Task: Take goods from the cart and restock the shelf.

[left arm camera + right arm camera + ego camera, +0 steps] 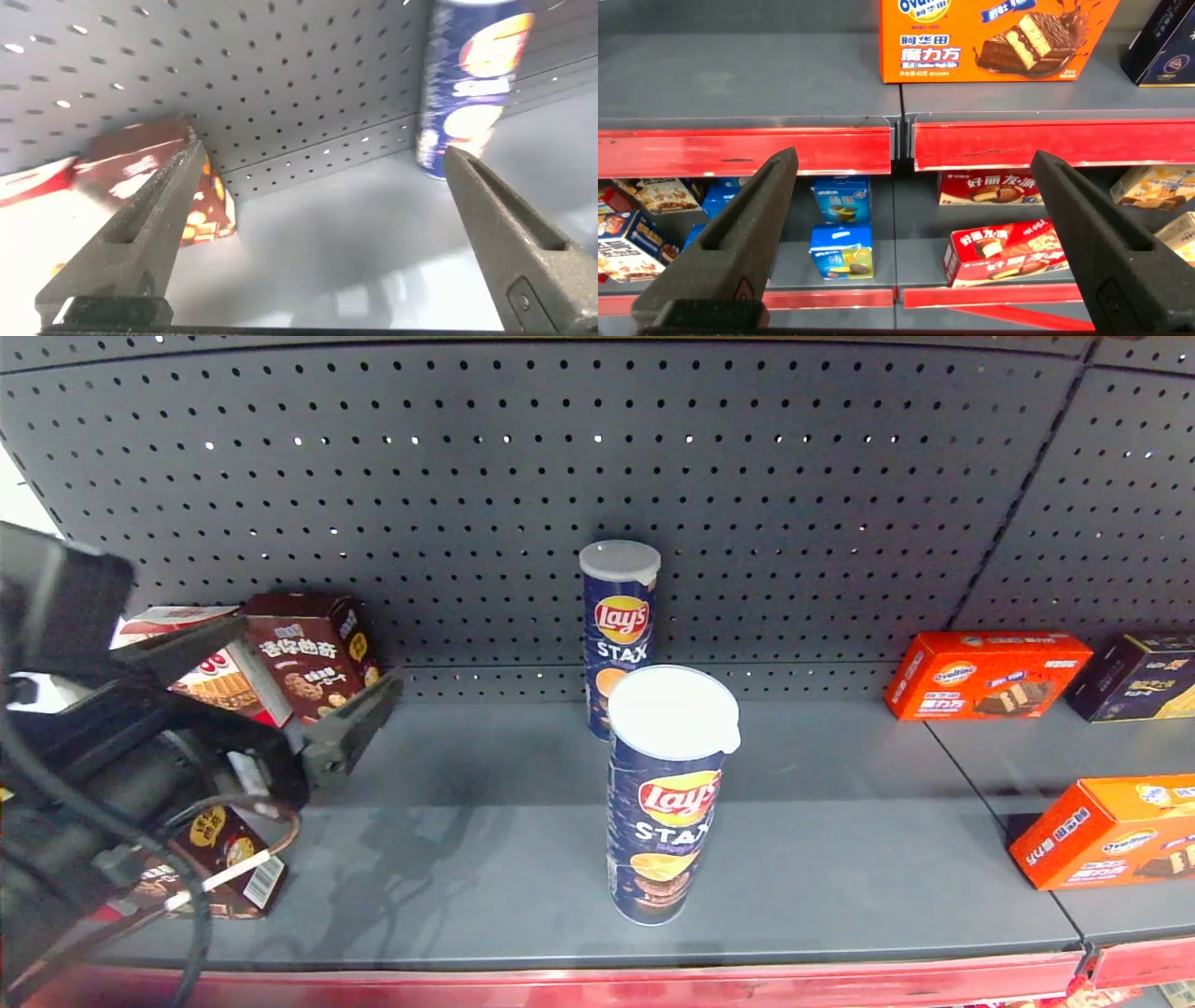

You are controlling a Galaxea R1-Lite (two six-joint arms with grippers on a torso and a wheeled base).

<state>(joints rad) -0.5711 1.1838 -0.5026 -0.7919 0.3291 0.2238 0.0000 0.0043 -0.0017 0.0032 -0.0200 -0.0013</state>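
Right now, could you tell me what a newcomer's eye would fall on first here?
Two dark-blue cylindrical crisp cans with white plastic lids stand upright mid-shelf: the front can near the red shelf edge, the rear can by the grey pegboard. The open left gripper hovers left.

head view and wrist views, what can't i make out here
- Head view: the brown box at the shelf's front left, partly hidden behind the left gripper's wrist and cables.
- Left wrist view: the chip can, blurred, its lid cut off by the edge.
- Right wrist view: the orange box, cut off by the edge.
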